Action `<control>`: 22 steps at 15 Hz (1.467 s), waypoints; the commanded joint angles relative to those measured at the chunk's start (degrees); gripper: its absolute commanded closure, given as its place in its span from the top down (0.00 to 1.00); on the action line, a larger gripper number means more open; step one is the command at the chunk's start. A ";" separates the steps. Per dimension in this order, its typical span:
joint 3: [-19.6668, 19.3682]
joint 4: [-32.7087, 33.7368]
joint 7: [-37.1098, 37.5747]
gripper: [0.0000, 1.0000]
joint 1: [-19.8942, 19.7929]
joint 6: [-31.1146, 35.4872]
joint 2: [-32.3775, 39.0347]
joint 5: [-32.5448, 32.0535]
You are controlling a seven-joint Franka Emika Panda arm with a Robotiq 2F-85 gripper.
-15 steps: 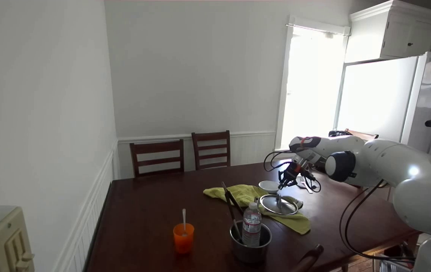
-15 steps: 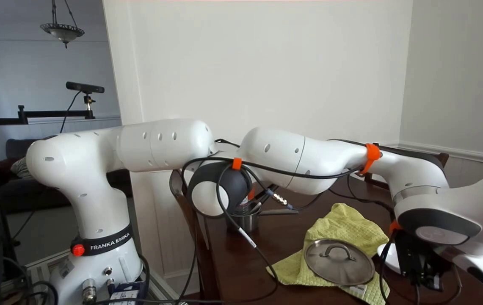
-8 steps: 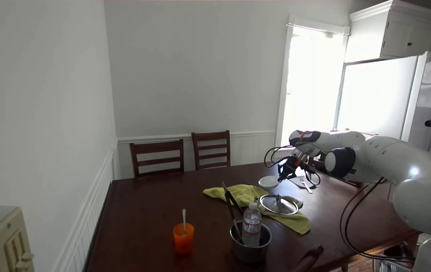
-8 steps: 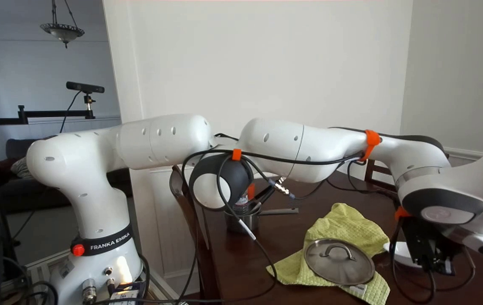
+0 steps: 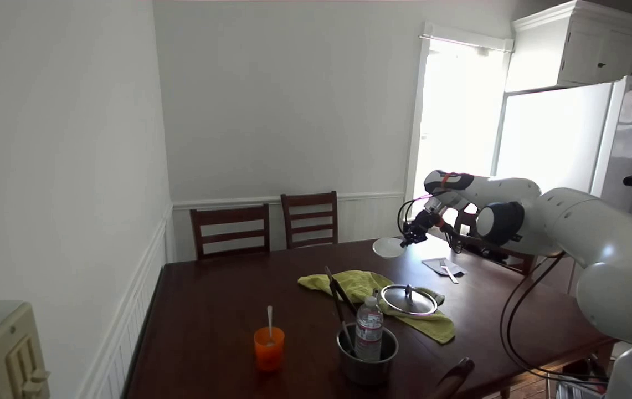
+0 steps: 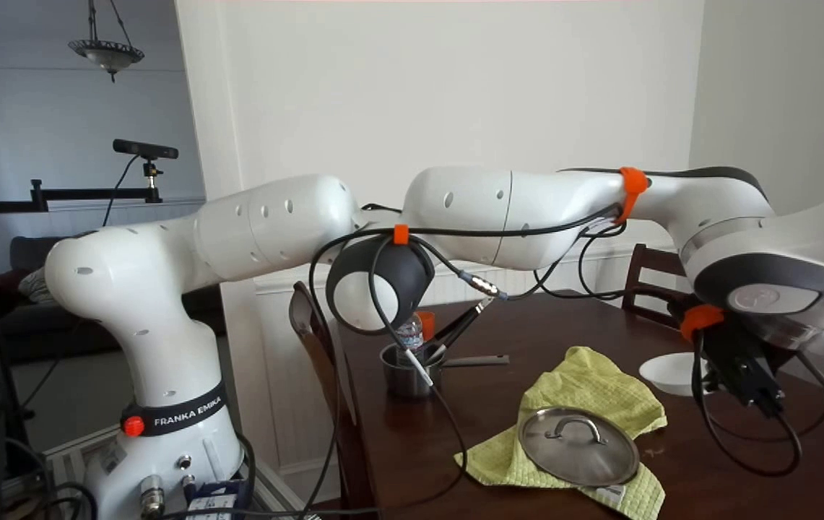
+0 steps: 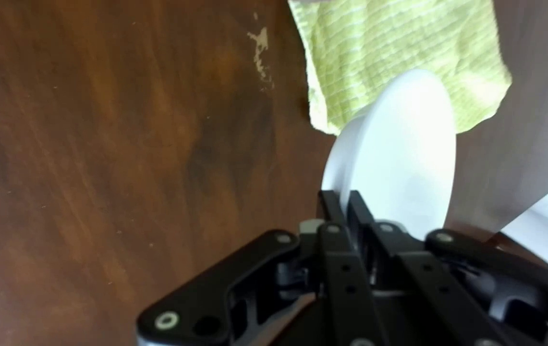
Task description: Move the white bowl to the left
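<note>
The hand (image 7: pixel 343 202) pinches the white bowl (image 7: pixel 401 158) by its rim and holds it, tipped, up above the surface (image 7: pixel 110 168). Nearby, a green cloth (image 6: pixel 585 375) lies under a round lid (image 6: pixel 563 455). Farther off stands an orange cup (image 5: pixel 269 354).

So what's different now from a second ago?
In an exterior view, the white bowl, pinched between the fingers, has risen with the arm and shifted slightly left. It was gripped less than a second ago. The lid, yellow-green cloth, orange cup, pot and bottle stayed put.
</note>
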 commanded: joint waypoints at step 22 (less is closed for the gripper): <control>2.15 -0.07 -1.19 0.02 19.64 -18.55 -6.43 -2.08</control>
